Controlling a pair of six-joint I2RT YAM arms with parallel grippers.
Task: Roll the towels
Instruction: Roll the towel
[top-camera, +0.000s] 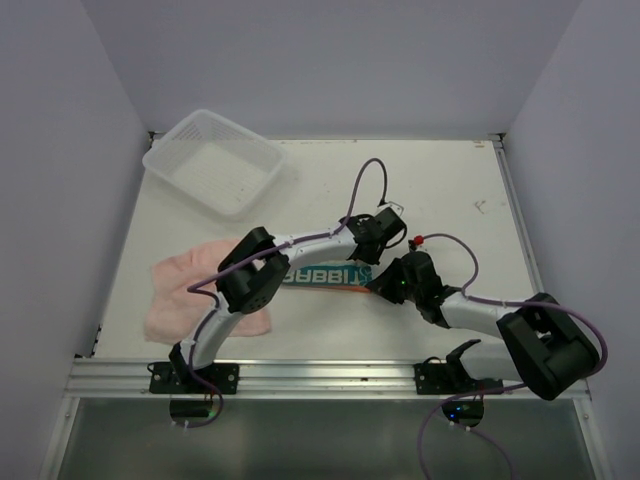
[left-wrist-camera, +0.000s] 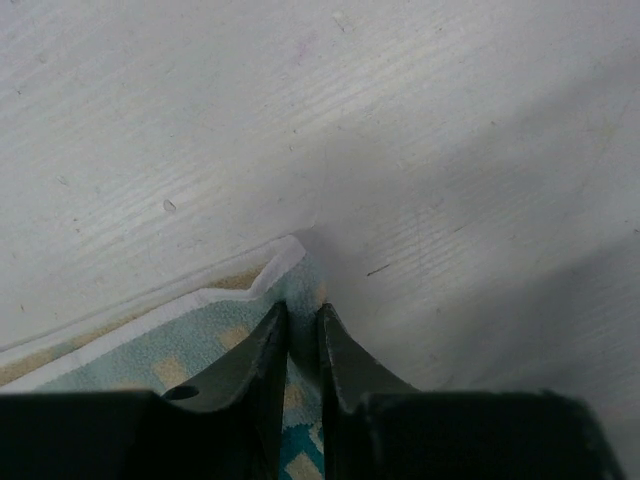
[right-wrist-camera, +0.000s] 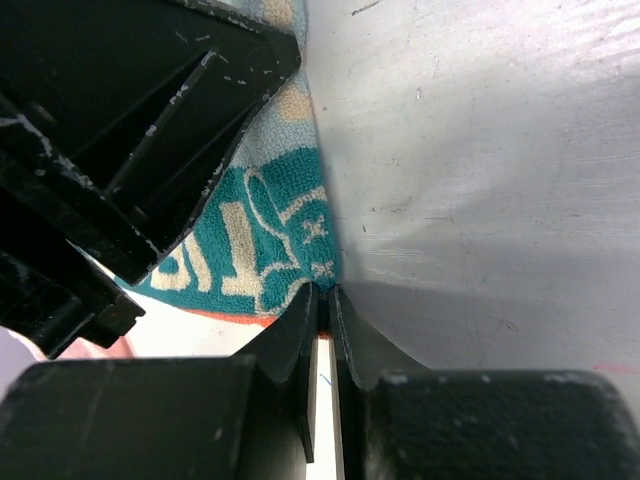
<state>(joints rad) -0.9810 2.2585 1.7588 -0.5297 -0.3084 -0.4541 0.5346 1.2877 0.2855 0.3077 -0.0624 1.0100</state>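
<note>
Two towels lie on the white desk (top-camera: 450, 200), counted from the overhead view: one plain pale pink towel (top-camera: 180, 285) spread loosely at about 8 o'clock, partly under the left arm (top-camera: 300, 242), and one printed towel (top-camera: 322, 275) near the middle, lying as a long narrow strip that runs from 9 o'clock to 3 o'clock. Its teal face with big pale letters is up and its orange edge lies along the 6 o'clock side; its 9 o'clock end is hidden behind the left arm. One white mesh basket (top-camera: 165, 160) sits tilted at 11 o'clock, well apart from both towels. Two arms reach in, and both meet at the printed towel's 3 o'clock end. The left arm crosses over the strip, and the left fingers (left-wrist-camera: 255, 355) stand at the far corner of that end. They are drawn nearly together with a fold of pale blue cloth between them, its white border lying beyond the tips. The right arm (top-camera: 480, 312) comes in from 4 o'clock, and the right fingers (right-wrist-camera: 295, 325) are at the near corner, beside the orange hem. They are closed to a thin slit, their tips touching the towel's edge. Whether any cloth is caught in that slit I cannot tell. In the right wrist view the left arm's dark body fills the 10 o'clock part of the picture, close over the lettering.
</note>
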